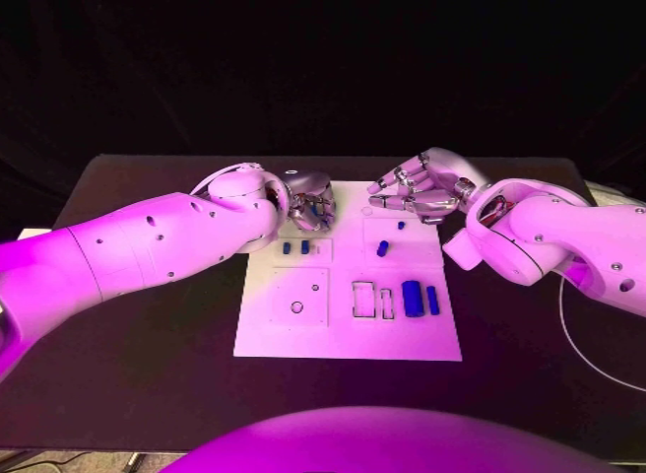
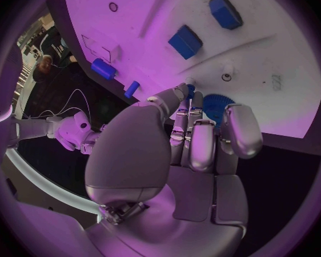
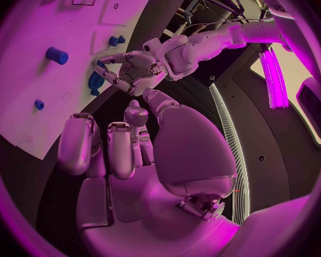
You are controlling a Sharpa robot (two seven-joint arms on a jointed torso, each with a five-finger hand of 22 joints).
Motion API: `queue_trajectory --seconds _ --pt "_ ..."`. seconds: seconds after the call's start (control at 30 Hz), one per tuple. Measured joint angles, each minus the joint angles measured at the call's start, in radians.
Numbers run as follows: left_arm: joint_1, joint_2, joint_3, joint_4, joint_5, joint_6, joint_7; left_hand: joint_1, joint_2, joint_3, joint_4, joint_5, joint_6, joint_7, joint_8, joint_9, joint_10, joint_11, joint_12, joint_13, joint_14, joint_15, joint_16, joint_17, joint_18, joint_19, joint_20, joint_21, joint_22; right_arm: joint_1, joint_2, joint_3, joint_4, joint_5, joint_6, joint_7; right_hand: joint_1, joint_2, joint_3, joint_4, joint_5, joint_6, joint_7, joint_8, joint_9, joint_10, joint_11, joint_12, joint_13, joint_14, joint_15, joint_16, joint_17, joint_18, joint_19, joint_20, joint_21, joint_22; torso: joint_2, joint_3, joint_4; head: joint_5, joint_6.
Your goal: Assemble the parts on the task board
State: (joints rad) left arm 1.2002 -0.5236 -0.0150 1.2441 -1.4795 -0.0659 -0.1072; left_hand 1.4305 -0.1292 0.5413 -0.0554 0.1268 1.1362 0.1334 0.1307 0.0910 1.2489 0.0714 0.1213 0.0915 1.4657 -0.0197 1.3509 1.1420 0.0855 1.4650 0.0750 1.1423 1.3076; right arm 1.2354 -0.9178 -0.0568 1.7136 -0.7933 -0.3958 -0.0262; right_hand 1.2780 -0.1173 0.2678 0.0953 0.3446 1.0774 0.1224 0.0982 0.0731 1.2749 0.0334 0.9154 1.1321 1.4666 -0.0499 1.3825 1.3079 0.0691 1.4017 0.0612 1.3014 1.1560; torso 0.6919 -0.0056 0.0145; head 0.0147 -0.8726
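The board sits mid-table, white, w/ both arms reaching in over its far end. Left hand is down at the far-left corner of the board, fingers pointing onto it. From the left wrist cam the fingers are bunched close together over a round blue toothed part, a gear, lying on the board right by its edge; fingertips look to be on or right at the gear, but can't tell whether they actually have hold of it. Right hand hovers over the far-right corner, fingers curled in loosely, nothing seen in it; the right wrist cam shows its fingers bent side by side w/ no part between them, off the board edge. On the board itself: 2 small blue blocks side by side in the left-middle area, just nearer than the left hand; a small blue peg right of centre and a tiny blue bit beyond it, near the right hand. Nearer the front on the right, 2 blue bars lie next to outlined rectangular slots; left of those a small round outline.
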Motion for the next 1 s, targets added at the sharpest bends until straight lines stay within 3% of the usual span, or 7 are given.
queue_trajectory --seconds 0.2,0.37,1.0 --pt "0.004 -0.045 0.019 0.049 0.035 -0.010 0.000 -0.005 -0.005 0.004 -0.004 0.000 0.000 0.000 0.000 0.000 0.000 0.000 -0.006 0.004 0.000 0.000 0.000 -0.003 0.000 0.000 0.000 0.000 0.000 0.000 -0.001 0.000 0.000 0.000 0.000 0.000 0.000 0.000 0.000 0.000 0.000 0.000 0.000 0.000 0.000 0.000 0.000 0.000 0.000 0.000 0.000 0.000 0.000 0.000 0.000 0.000 0.000 0.000 -0.001 0.0003 0.0026 0.000 0.003" --pt "0.011 -0.076 0.028 0.073 0.056 -0.008 -0.002 -0.005 -0.005 0.004 -0.004 0.000 0.000 0.000 -0.004 0.000 0.002 0.002 -0.006 0.003 0.000 0.000 0.000 -0.004 0.000 0.000 0.000 0.000 0.000 0.000 -0.001 0.000 0.000 0.000 0.000 0.000 0.000 0.000 0.000 0.000 0.000 0.000 0.000 0.000 0.000 0.000 0.000 0.000 0.000 0.000 0.000 0.000 0.000 0.000 0.000 0.000 0.000 0.000 -0.001 0.0003 0.0035 0.006 0.005" --pt "0.013 -0.106 0.024 0.043 0.087 0.043 -0.018 -0.023 -0.012 0.004 -0.004 0.000 0.007 0.000 -0.004 0.000 0.011 -0.001 -0.012 0.003 0.000 0.000 0.000 -0.006 0.000 0.000 0.000 0.004 0.000 0.000 -0.002 0.000 0.000 0.000 0.000 0.000 0.000 0.000 0.000 0.000 0.000 0.000 0.000 0.000 0.000 0.000 0.000 0.000 0.000 0.000 0.000 0.000 0.000 0.000 0.000 0.000 0.000 0.000 -0.001 -0.0003 0.0039 0.015 0.001"
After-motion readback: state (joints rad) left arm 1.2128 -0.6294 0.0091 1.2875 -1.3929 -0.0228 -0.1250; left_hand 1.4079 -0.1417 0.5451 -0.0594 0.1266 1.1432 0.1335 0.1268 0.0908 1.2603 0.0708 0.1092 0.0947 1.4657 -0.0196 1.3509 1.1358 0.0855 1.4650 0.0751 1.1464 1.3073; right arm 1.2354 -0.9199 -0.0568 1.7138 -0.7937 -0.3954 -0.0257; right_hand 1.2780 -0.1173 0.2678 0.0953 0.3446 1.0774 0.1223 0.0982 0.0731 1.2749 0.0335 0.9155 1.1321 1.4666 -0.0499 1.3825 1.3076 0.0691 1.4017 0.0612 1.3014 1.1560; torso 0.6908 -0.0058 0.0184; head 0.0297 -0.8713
